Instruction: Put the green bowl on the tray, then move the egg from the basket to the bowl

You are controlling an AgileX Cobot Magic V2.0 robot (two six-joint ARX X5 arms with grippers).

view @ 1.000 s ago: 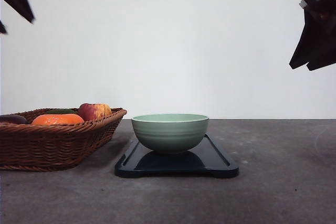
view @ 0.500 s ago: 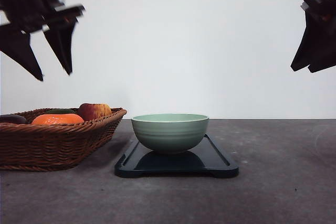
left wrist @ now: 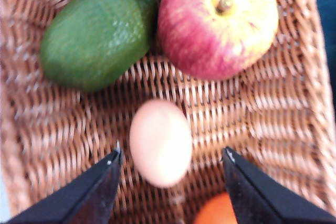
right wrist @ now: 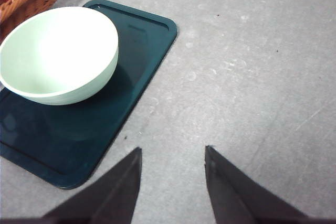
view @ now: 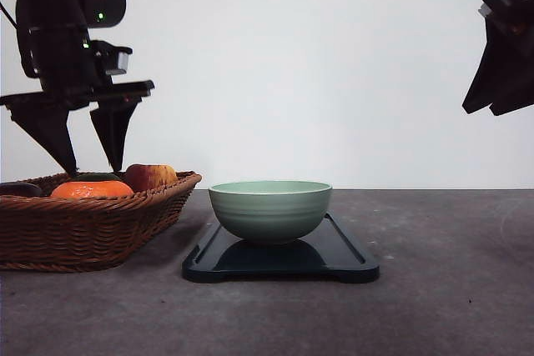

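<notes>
From the front, the green bowl [view: 269,210] sits on the tray [view: 350,260], so that step looks done. My left gripper [view: 89,162] hangs just above the basket [view: 92,227] at the bowl's nine o'clock, jaws wide to straddle the egg. My right gripper [view: 492,104] waits high at the bowl's two o'clock, out of the way.

At my left wrist, the egg [left wrist: 160,142] lies on the wicker between my spread fingers [left wrist: 100,187], an avocado [left wrist: 97,32] at its eleven o'clock, an apple [left wrist: 218,22] at one.

At my right wrist, my jaws stand apart, holding nothing, over bare table [right wrist: 252,66] beside the tray.
</notes>
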